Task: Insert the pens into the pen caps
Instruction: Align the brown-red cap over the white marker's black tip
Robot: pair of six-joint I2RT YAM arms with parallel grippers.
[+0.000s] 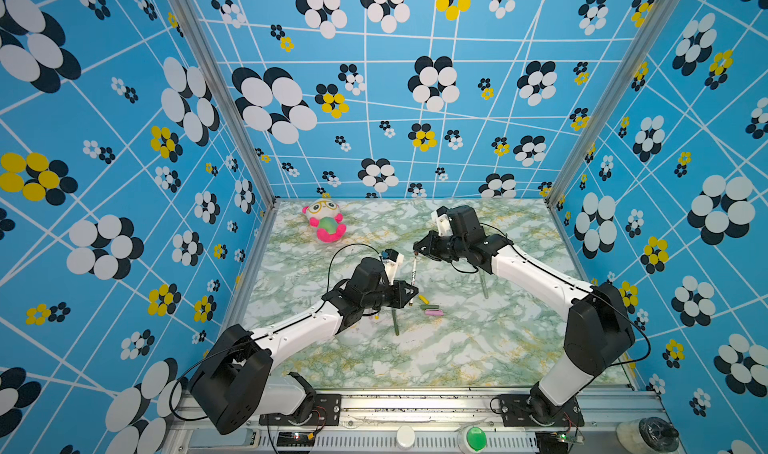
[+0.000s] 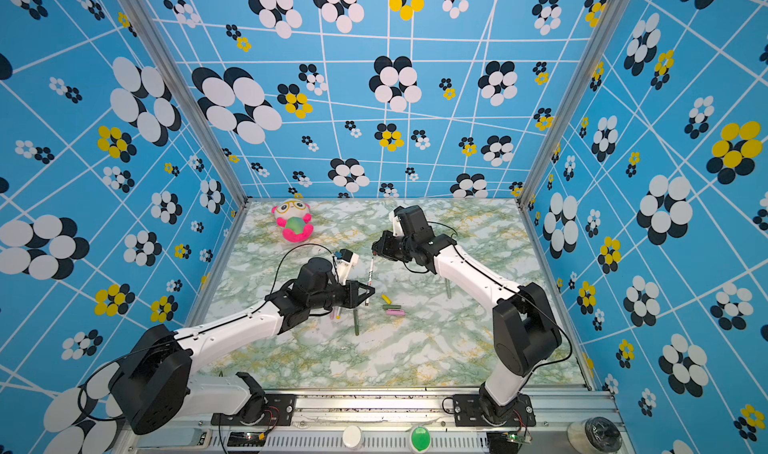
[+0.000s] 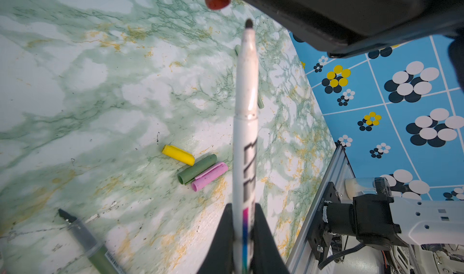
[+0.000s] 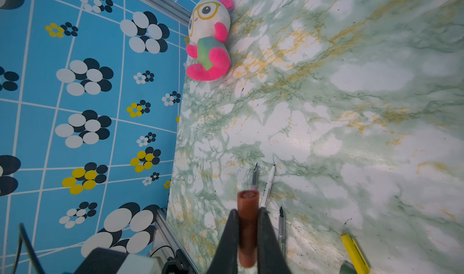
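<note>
The left gripper point(image 3: 244, 210) is clamped on the white pen point(image 3: 246, 97). In both top views the pen's dark tip points to 12 o'clock, just short of the brown cap point(image 4: 248, 200) pinched in the right gripper point(image 4: 248, 211). On the marbled table point(image 1: 457, 348), the yellow cap point(image 3: 178, 154), dark green cap point(image 3: 197, 172) and pink cap point(image 3: 209, 176) lie together at 4 o'clock from the left gripper, and a dark green pen point(image 1: 395, 323) lies at 7 o'clock.

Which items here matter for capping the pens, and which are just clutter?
Job: white pen in left gripper; brown cap in right gripper; yellow cap, dark green cap, pink cap; dark green pen, grey-green pen, pink pen, second white pen.
Clutter: plush toy.
</note>
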